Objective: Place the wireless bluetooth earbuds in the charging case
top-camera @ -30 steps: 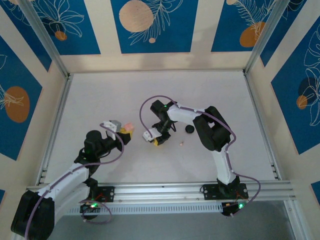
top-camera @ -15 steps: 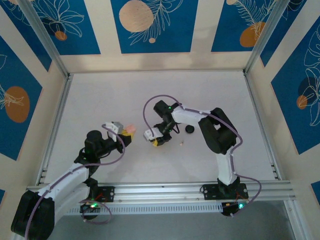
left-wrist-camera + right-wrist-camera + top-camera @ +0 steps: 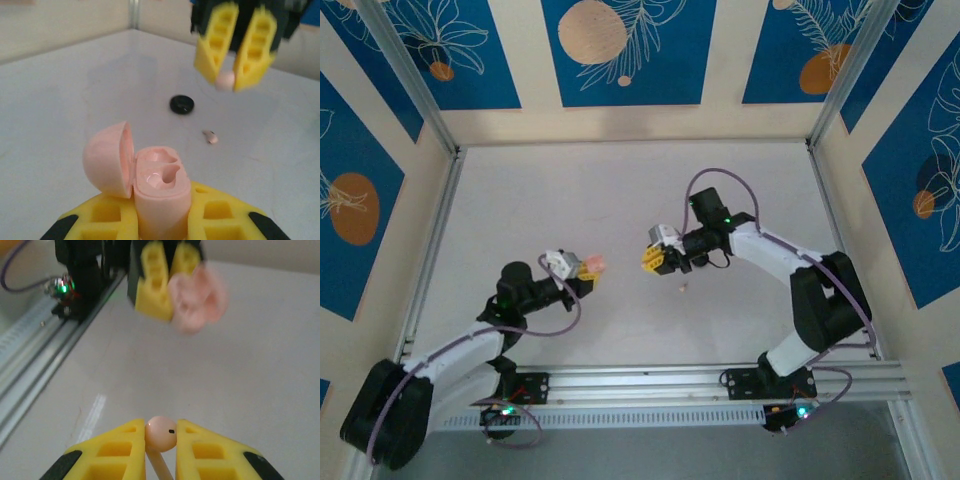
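My left gripper (image 3: 161, 212) is shut on a pale pink charging case (image 3: 159, 186). The case stands upright with its lid (image 3: 106, 159) swung open to the left and both sockets showing. My right gripper (image 3: 161, 434) is shut on one pale pink earbud (image 3: 161, 432) by its head, stem back between the fingers. In the left wrist view that right gripper (image 3: 226, 82) hangs above the table, facing the case, with the earbud (image 3: 225, 80) at its tips. From above, the left gripper (image 3: 582, 267) and right gripper (image 3: 652, 259) face each other a short gap apart. A second pink earbud (image 3: 211, 136) lies on the table.
A black round case (image 3: 181, 104) lies closed on the white table (image 3: 550, 200), beyond the loose earbud (image 3: 683, 286). The aluminium rail (image 3: 650, 378) runs along the near edge. Walls close the table at the back and sides.
My right arm has lifted and swung right with the pink earbud, turning to face the left gripper. My left gripper has shifted slightly right with the open case.
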Robot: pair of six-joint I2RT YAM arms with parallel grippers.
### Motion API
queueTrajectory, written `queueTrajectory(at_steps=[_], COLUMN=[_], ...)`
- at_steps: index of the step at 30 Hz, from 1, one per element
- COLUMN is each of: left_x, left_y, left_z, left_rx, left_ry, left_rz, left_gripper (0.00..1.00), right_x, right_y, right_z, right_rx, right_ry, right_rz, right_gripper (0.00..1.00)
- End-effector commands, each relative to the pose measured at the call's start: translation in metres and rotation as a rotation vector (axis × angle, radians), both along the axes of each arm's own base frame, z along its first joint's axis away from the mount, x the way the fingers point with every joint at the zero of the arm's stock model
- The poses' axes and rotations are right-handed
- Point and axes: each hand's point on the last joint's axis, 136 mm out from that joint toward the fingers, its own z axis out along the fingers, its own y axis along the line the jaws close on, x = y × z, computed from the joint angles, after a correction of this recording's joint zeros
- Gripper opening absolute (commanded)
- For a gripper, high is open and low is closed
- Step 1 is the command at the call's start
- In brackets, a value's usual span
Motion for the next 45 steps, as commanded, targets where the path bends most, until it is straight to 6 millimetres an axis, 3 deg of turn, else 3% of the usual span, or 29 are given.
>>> queueTrajectory(at_steps=[1,8,16,22,33,45], left_x=[0.003,0.007,0.008,0.008,0.015,0.011], left_y=[-0.023,-0.066,-0.089,-0.095,-0.099,-0.1], left_z=[0.015,0.023,0.038,0.037,0.041,0.051], left_rx=[0.007,-0.064,-0.146,-0.165,-0.184,-0.207], left_ry=[-0.128,-0.201,-0.263,-0.282,-0.286,-0.297], left_rz=[-0.075,-0.16,-0.191,-0.189,-0.14,-0.153], left_gripper=[0.15,0.14,0.14,0.13,0.13,0.13], right_x=[-0.01,-0.008,0.013,0.018,0.011,0.012], right_y=[-0.006,-0.021,-0.022,-0.015,0.005,0.016], right_z=[0.041,0.057,0.056,0.058,0.064,0.057], right_rx=[0.178,0.225,0.283,0.326,0.385,0.398], right_ry=[0.079,0.182,0.277,0.286,0.25,0.257], right_rz=[0.016,-0.106,-0.322,-0.405,-0.432,-0.435], right_gripper=[0.16,0.17,0.17,0.17,0.17,0.17])
